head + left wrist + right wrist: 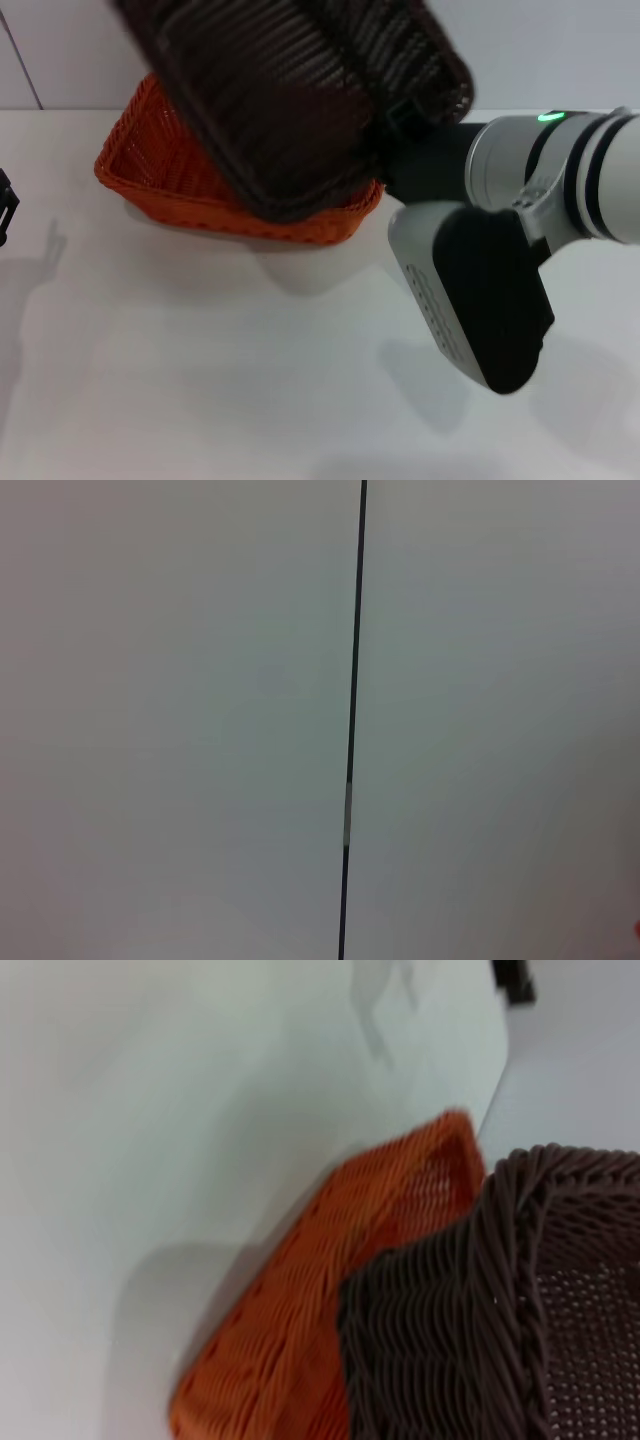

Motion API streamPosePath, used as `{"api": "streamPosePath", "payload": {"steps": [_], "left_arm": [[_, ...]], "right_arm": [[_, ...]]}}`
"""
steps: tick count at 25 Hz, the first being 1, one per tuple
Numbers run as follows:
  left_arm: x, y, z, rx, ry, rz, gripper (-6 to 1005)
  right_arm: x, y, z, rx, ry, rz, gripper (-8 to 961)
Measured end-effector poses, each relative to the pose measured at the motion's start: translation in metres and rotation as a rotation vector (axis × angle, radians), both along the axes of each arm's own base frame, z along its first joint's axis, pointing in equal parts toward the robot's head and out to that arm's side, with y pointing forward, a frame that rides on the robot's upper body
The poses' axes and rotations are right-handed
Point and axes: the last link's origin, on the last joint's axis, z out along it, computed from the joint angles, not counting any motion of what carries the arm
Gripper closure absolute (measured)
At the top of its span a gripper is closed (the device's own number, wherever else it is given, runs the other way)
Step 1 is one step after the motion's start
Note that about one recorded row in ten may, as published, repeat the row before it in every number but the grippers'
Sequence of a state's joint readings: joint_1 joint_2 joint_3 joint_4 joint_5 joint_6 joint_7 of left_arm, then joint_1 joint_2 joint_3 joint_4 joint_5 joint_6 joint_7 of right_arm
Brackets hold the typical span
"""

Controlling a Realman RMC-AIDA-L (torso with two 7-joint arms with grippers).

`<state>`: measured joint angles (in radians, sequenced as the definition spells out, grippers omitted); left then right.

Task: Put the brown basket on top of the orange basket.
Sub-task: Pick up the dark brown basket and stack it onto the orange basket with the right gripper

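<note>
The brown basket (300,90) hangs tilted in the air, its bottom facing my head camera, above and partly in front of the orange basket (170,170). The orange basket stands on the white table at the back, left of centre. My right gripper (400,112) is shut on the brown basket's right rim and holds it up. The right wrist view shows the brown basket's braided rim (520,1290) right over the orange basket's wall (330,1290). My left gripper (5,208) is parked at the far left edge, away from both baskets.
The white table (200,360) stretches in front of the baskets. My right arm's grey and black body (480,290) hangs over the table's right side. A white wall with a thin dark seam (352,720) fills the left wrist view.
</note>
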<state>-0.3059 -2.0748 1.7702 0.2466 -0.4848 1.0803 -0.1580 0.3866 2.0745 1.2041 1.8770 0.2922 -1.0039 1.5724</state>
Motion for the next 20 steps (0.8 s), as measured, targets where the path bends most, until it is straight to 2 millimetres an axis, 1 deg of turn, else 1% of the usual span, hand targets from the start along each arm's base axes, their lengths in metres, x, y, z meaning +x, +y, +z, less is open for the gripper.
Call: {"api": "streamPosePath", "payload": {"steps": [3,5,7,11,12,13,17,20], "left_arm": [[-0.002,-0.002,-0.001,-0.003,0.000,0.009,200],[-0.003,-0.003,-0.001,-0.004,-0.001,0.014,200],[-0.004,-0.004,-0.001,-0.007,-0.001,0.018,200],[-0.004,-0.004,-0.002,-0.009,-0.001,0.020,200],[-0.004,-0.004,-0.002,-0.009,-0.001,0.020,200],[-0.004,-0.004,-0.002,-0.009,-0.001,0.020,200],[-0.007,-0.003,-0.003,-0.021,-0.004,0.040,200],[-0.009,-0.003,-0.003,-0.026,-0.006,0.053,200]], "right_arm": [[0.000,-0.001,-0.003,-0.028,0.024,0.039,793],[0.003,0.001,-0.006,-0.037,0.041,0.070,793],[0.013,0.008,-0.013,-0.019,0.039,0.116,792],[0.016,0.014,-0.014,-0.021,0.049,0.107,792],[0.019,0.021,-0.013,-0.006,0.049,0.113,792],[0.019,0.021,-0.013,-0.006,0.049,0.113,792],[0.026,0.033,-0.015,0.016,0.016,0.160,793],[0.026,0.036,-0.016,0.011,-0.004,0.178,793]]}}
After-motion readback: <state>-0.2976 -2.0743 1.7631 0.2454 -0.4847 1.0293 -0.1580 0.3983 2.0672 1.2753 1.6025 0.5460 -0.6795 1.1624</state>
